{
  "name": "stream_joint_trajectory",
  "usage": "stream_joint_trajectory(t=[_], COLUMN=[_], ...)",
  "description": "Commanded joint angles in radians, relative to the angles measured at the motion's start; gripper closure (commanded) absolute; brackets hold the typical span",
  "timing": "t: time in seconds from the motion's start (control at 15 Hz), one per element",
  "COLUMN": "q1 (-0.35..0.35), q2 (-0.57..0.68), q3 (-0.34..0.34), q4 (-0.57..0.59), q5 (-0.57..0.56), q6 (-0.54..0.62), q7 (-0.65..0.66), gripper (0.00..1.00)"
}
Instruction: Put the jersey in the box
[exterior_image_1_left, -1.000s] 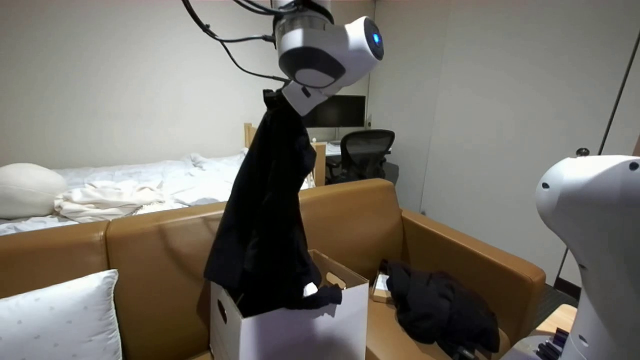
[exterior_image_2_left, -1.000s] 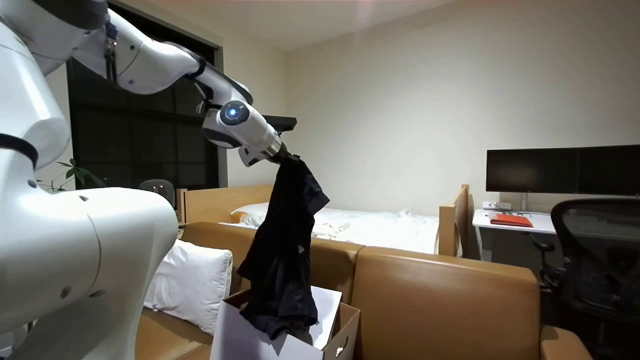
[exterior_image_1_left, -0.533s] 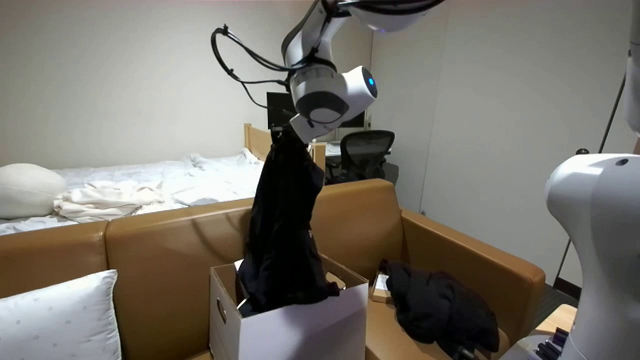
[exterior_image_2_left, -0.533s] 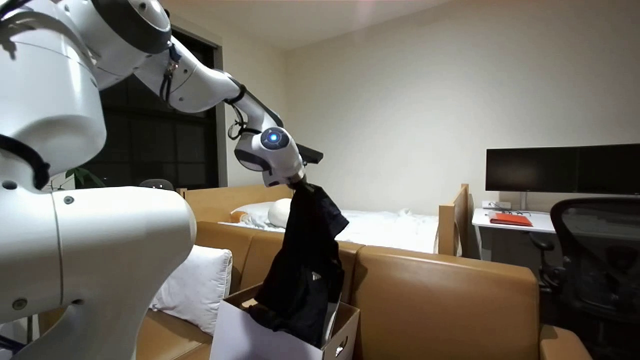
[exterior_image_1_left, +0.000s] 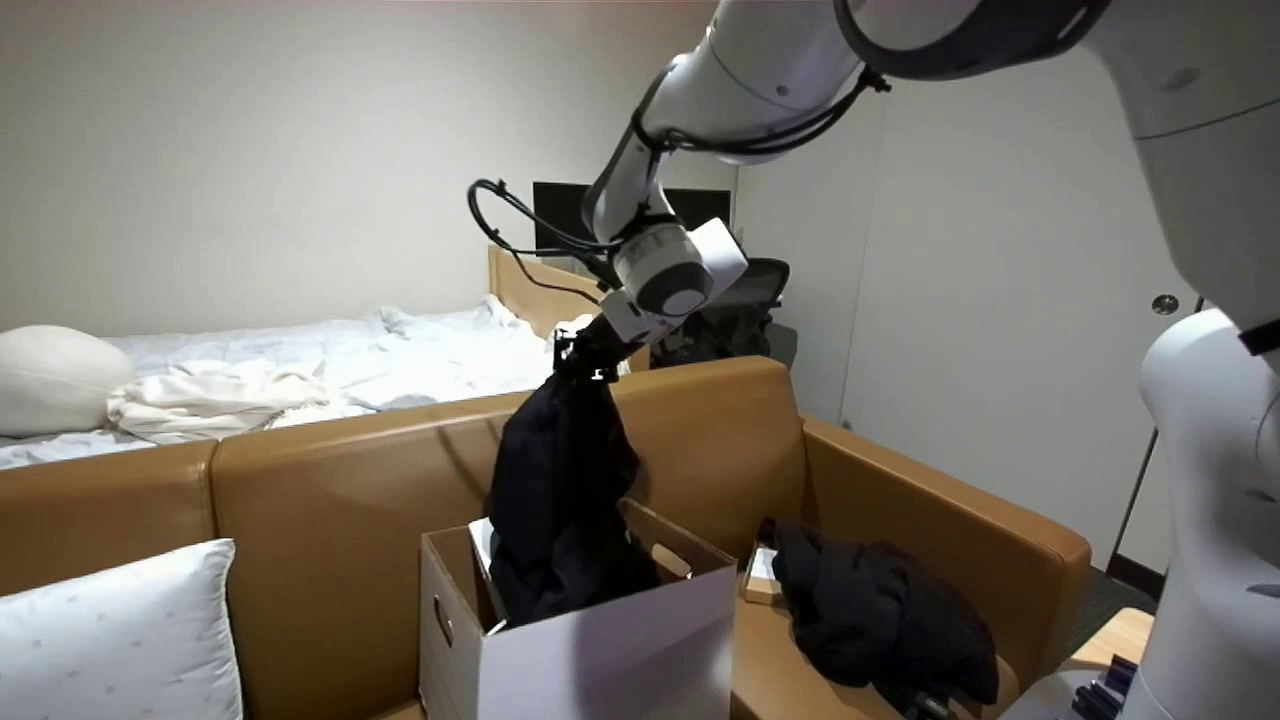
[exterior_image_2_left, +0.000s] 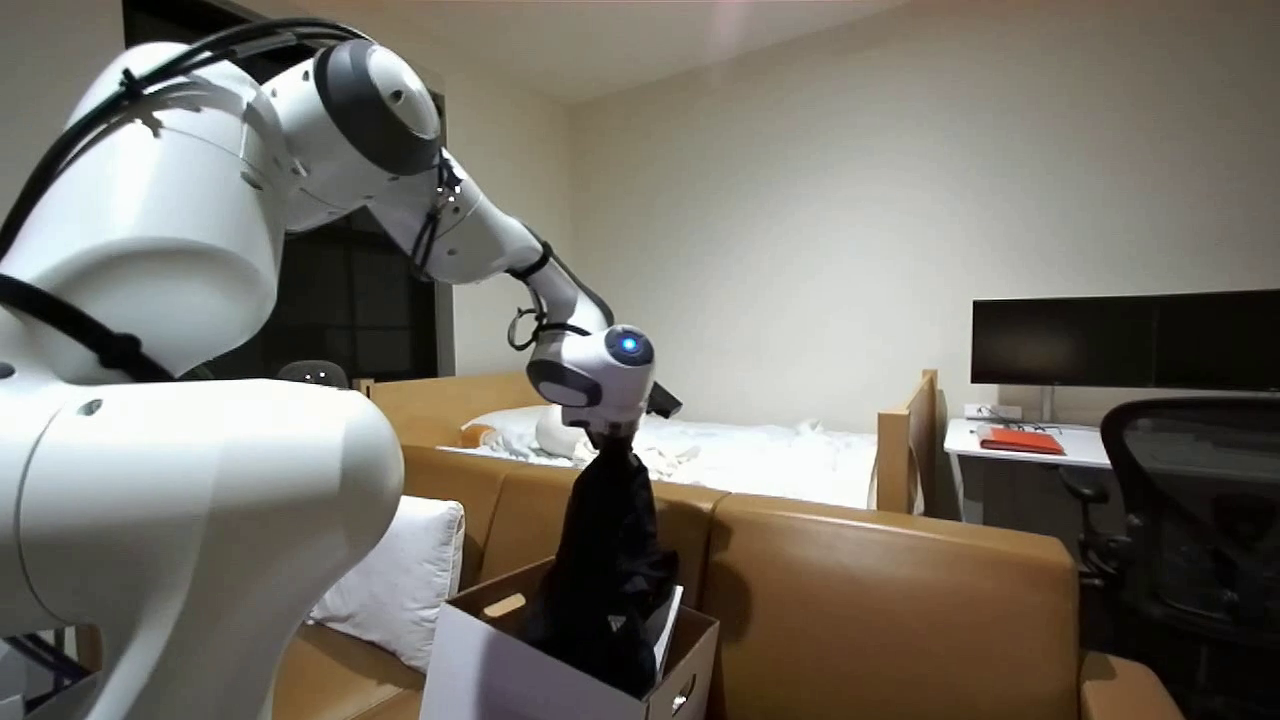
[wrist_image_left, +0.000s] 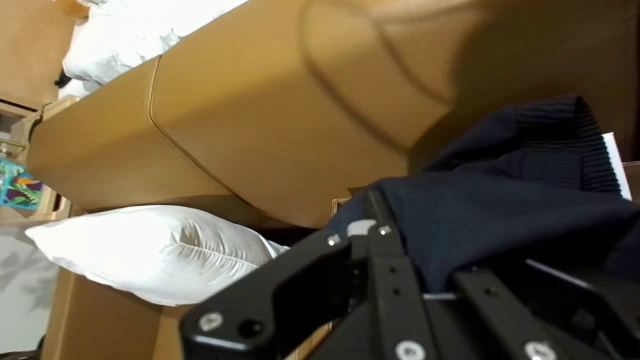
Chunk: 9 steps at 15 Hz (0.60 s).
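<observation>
Your gripper (exterior_image_1_left: 584, 366) has the jersey (exterior_image_1_left: 560, 490) pinched above the box (exterior_image_1_left: 610, 660).
Its jaws are closed on the garment's top, with dark cloth bunched around the fingers (wrist_image_left: 386, 245) in the wrist view. Your wrist (exterior_image_2_left: 590, 362) is tilted so that the gripper points downward; in an exterior view the arm (exterior_image_2_left: 490, 235) is bent high at the elbow, its forearm slanting down to the wrist. Beneath the gripper the jersey hangs in a long, gathered drape: its lower part lies inside the box, below the rim, and its upper part stands above it. Just beside the cloth, a white card (exterior_image_1_left: 484, 542) leans inside the box. The box stands before the backrest of the brown couch (exterior_image_1_left: 330, 500), between a white pillow (exterior_image_1_left: 120, 640) and a dark cloth bundle (exterior_image_1_left: 880, 615).
</observation>
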Motion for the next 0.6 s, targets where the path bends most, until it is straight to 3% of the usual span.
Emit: stream_joint_trajectory(t=[0.0,0.27,0.4,0.53], q1=[-0.279,-0.486,-0.501,-0.488], q2=[-0.024,0.023,0.056,0.077], q3=[0.244,0.529,0.586,0.590], q4=[0.054,0.047,0.043,0.036], q5=[-0.168,-0.292,-0.418,-0.546], q6=[-0.106,-0.147,-0.098,0.003], q7=[0.152,0.245,0.373,0.478], gripper=[0.99,0.99,0.99,0.99])
